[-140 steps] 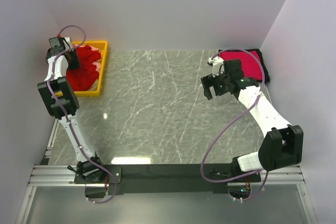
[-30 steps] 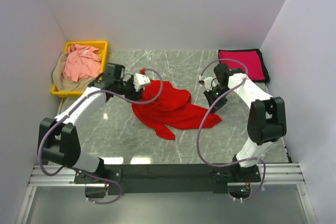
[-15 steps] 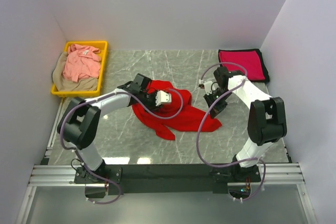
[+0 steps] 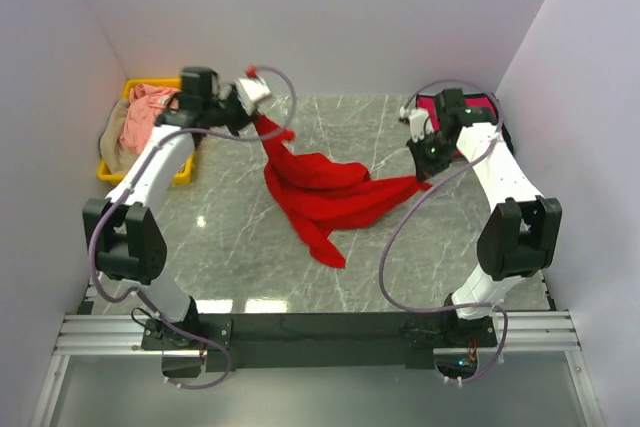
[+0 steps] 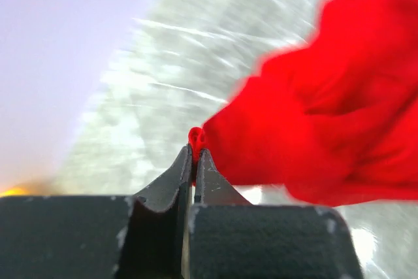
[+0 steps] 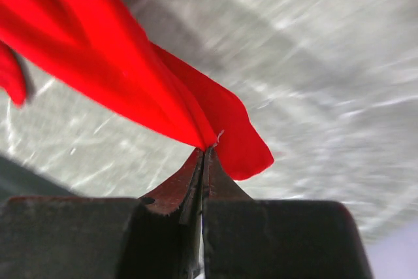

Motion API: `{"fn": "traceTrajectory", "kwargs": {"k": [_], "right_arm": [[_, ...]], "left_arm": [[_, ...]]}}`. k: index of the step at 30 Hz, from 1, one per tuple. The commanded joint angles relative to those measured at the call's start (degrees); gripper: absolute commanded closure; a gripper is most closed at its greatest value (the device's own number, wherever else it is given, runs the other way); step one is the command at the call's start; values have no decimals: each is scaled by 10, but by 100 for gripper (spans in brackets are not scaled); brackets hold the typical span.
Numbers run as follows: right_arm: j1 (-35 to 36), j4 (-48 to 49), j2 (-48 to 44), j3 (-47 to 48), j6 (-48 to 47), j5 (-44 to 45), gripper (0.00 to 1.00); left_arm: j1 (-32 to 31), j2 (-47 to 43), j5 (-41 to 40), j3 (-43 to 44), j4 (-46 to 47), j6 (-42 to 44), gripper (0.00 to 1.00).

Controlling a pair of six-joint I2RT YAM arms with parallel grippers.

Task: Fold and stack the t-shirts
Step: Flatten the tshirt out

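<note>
Grey veined marble table (image 4: 240, 247), pale walls on three sides. Mid-table: bright red t-shirt (image 4: 322, 192), crumpled, unfolded, pulled out between both grippers. Bulk bunched at table centre, one narrow tail trailing toward the near edge. Left corner drawn up toward the back-left, right corner drawn toward the right side.

Left gripper (image 4: 259, 119) at the back-left, just beside the bin: fingers pressed together, pinching a small bunched fold of red cloth at the very tips. Confirmed in left wrist view, red nub poking out above the closed tips, rest of the cloth spreading away to the right over blurred marble.

Right gripper (image 4: 424, 175) on the right side of the table: fingers clamped tight on a thin edge of the same shirt. In right wrist view, cloth fanning out up and left from the tips, a small flap hanging to the right of them.

Crimson-magenta t-shirt (image 4: 488, 104) flat in the back-right corner, partly hidden behind the right arm, well apart from the red one.

Yellow bin (image 4: 188, 169) in the back-left corner, holding salmon pink t-shirt (image 4: 145, 109) on top and tan t-shirt (image 4: 110, 149) draped over the left rim.
</note>
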Motion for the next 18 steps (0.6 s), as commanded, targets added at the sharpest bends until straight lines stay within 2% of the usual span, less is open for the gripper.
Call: {"fn": "traceTrajectory", "kwargs": {"k": [1,5,8,11,14,15,17,18], "right_arm": [[-6,4,-36,75,-21,34,100],[-12,55,-39,111,-23,93,100],[-20,67,-38,131,-46,120,100],[-26,18,-33,126,-71,113,100],[-26,-13,-60,59,-94,102,100],[-27,-20,-76,19,-96,105,100],[-29,-35,-94,-22,-112,108,100],[-30,-35,-114,-63,-117,110,100]], "left_arm": [[34,-30,52,55,10,-81,99],[73,-41,37,57,89,-167,99],[101,-51,19,61,112,-215,99],[141,-65,32,66,56,-229,99],[170,-105,69,22,-39,-175,99],[174,-121,72,2,-120,-113,99],[185,-172,76,-62,-210,-35,99],[188,-190,67,-86,-283,38,99]]}}
